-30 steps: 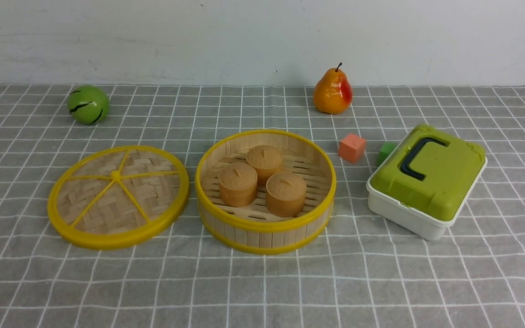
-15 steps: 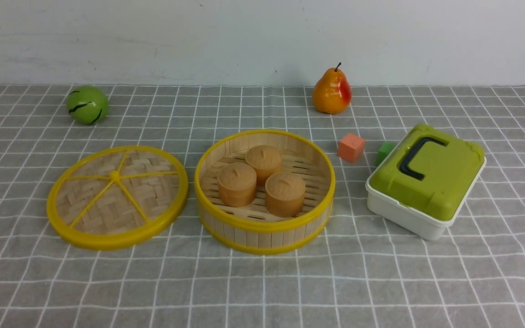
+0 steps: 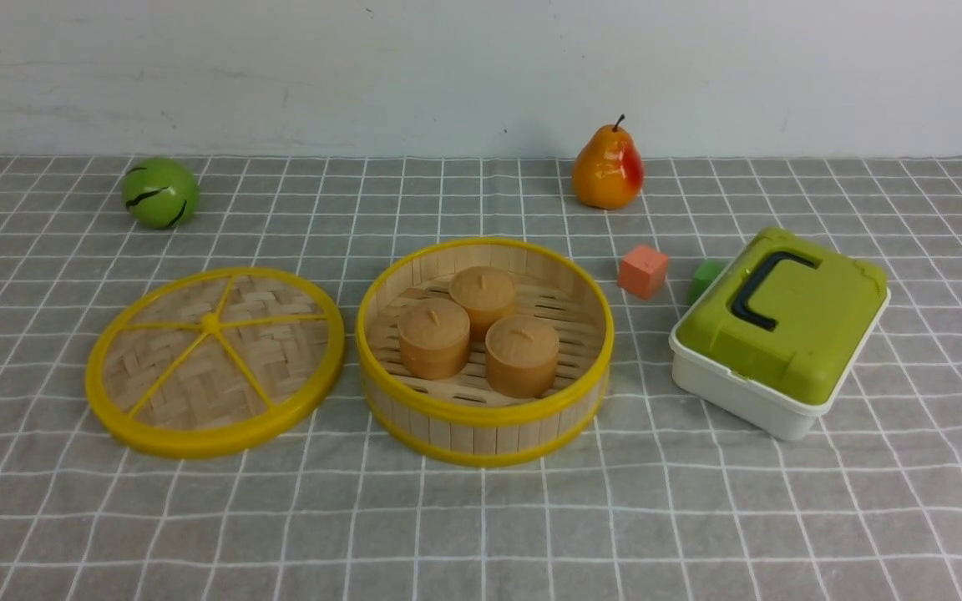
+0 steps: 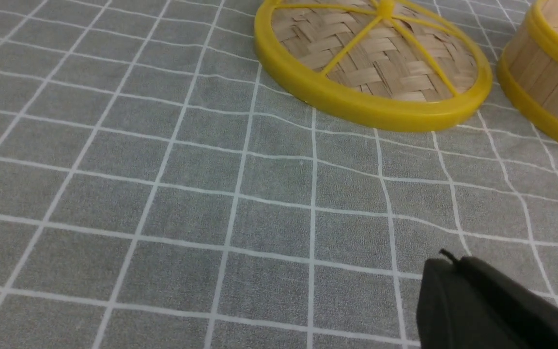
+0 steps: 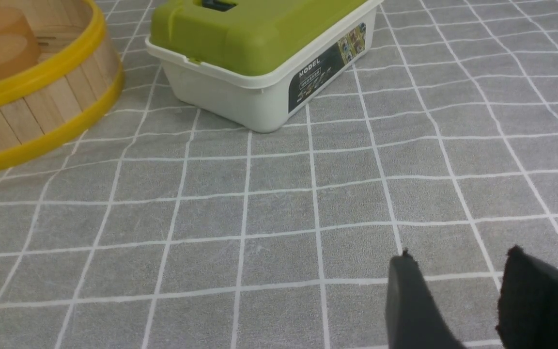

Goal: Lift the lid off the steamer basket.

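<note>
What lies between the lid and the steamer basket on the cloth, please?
Nothing: in the front view only a thin strip of bare cloth separates the lid from the steamer basket.

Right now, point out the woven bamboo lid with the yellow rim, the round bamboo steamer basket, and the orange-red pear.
Woven bamboo lid (image 3: pixel 214 359), front view: woven panel near the centre knob.
Round bamboo steamer basket (image 3: pixel 481 432), front view: near slatted wall.
Orange-red pear (image 3: pixel 608 171), front view: middle of its body.

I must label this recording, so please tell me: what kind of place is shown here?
Probably a staged tabletop for robot practice, not a real kitchen: a grey checked cloth before a bare wall, with toy-like props such as a pear and a steamer basket.
</note>
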